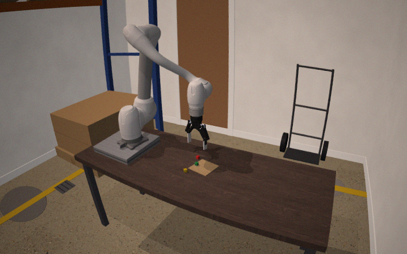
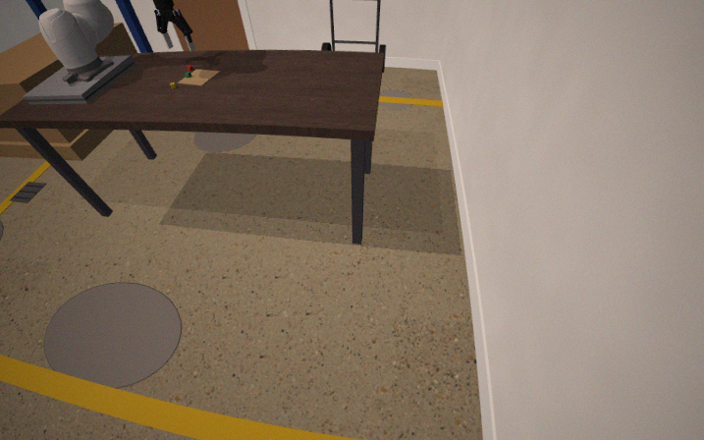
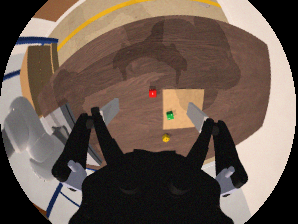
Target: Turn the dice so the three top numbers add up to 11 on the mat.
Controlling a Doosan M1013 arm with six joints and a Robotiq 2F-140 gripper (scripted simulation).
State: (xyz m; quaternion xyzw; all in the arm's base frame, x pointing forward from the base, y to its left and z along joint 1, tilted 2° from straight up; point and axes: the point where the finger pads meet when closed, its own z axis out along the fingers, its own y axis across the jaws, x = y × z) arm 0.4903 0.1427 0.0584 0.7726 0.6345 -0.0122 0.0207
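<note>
The tan square mat (image 1: 207, 169) (image 2: 201, 80) (image 3: 186, 95) lies flat on the table. A green die (image 1: 196, 163) (image 2: 188, 74) (image 3: 170, 115) lies on the mat, near its edge towards the arm's base. A red die (image 1: 197, 157) (image 2: 189, 68) (image 3: 152, 93) lies on the table just off the mat. A yellow die (image 1: 185, 170) (image 2: 173, 85) (image 3: 166, 138) lies on the table off another side of the mat. The numbers on top are too small to read. My gripper (image 1: 197, 145) (image 2: 180, 45) (image 3: 153, 106) is open and empty, high above the table.
The arm's base stands on a grey plate (image 1: 113, 152) (image 2: 48, 93) at one end of the dark table (image 1: 261, 195) (image 2: 289, 98). Cardboard boxes (image 1: 81, 119) stand on the floor beside that end. A hand truck (image 1: 309, 108) stands by the back wall.
</note>
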